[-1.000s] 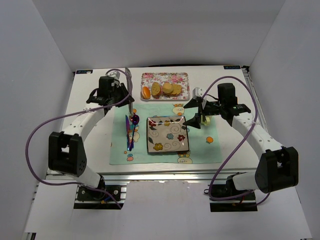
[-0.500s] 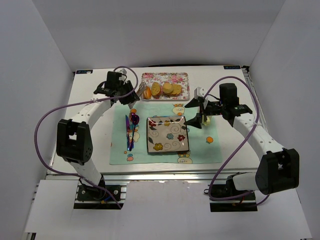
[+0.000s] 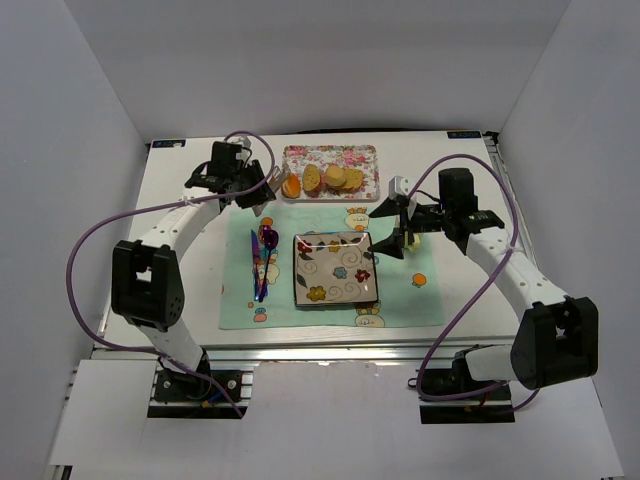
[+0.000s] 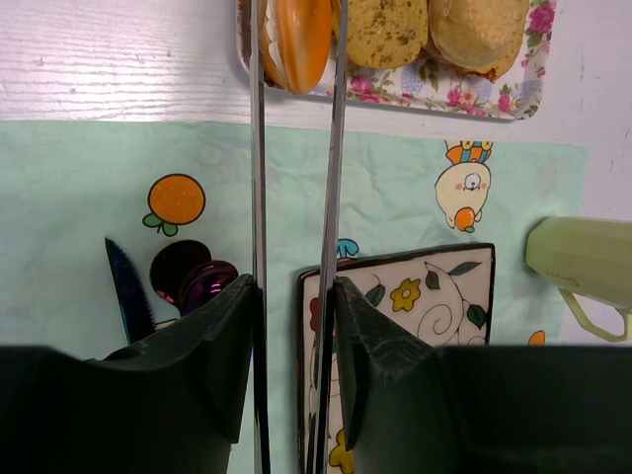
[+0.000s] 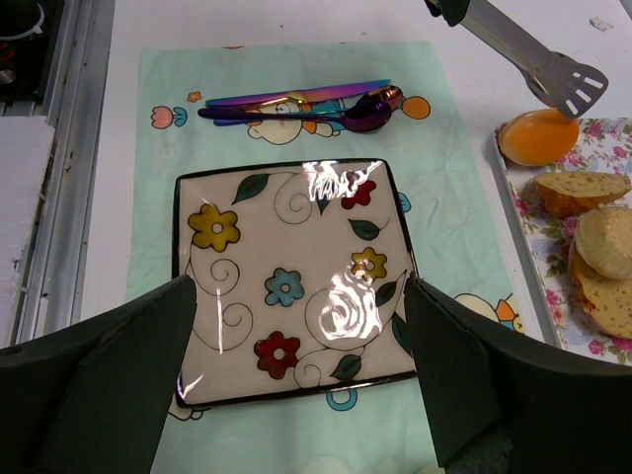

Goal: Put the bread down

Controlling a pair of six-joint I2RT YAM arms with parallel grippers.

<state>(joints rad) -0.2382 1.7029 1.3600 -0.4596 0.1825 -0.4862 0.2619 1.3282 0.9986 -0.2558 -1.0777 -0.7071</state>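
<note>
The left gripper [image 4: 296,296] is clamped around long silver metal tongs [image 4: 255,148], whose tips straddle the glossy orange-brown oval bread roll [image 4: 301,39]. The roll lies at the left end of the floral rectangular tray [image 4: 513,99], beside paler tan bread slices [image 4: 390,30]. Further right, the right gripper [image 5: 299,296] hangs with fingers wide apart above the square flower-patterned plate [image 5: 296,227].

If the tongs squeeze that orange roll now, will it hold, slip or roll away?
The roll looks glossy and rounded, so the thin smooth tongs on either side of it may slide off. It is oval and could roll on the tray. It seems small, probably light.
</note>
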